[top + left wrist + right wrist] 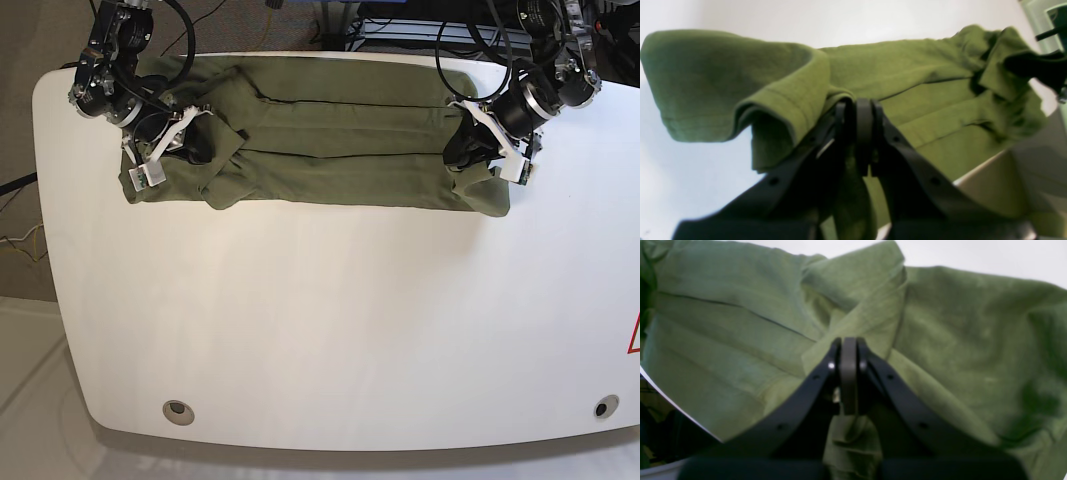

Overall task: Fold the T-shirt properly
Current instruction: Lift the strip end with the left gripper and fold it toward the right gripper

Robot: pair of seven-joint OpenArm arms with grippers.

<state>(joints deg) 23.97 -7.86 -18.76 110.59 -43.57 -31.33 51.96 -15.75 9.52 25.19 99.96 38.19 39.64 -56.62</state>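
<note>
Olive cloth, one piece only: the T-shirt (330, 150) lies as a long band across the far edge of the table (330, 330), already doubled lengthwise, creases running along it.

Going left to right in the base view. You have the right gripper (178, 135) at the left end of the band; its wrist view shows the jaws together with no cloth between them, so it is not holding the shirt (940, 340). The middle of the band lies flat and untouched. At the right end, the left gripper (480, 150) is closed on fabric; its wrist view shows a hemmed sleeve or edge draped over the pressed-together fingers (864, 113).

Step, as I judge it: only the right end gripped, mid-fold, probably ready to carry the held edge over toward you or bring the ends together. The next move calls for you to carry the right end evenly inward while the right gripper stays still, or the band will skew and the left end, already rumpled, will bunch further.

Count: one T-shirt, two grippers, one table.
</note>
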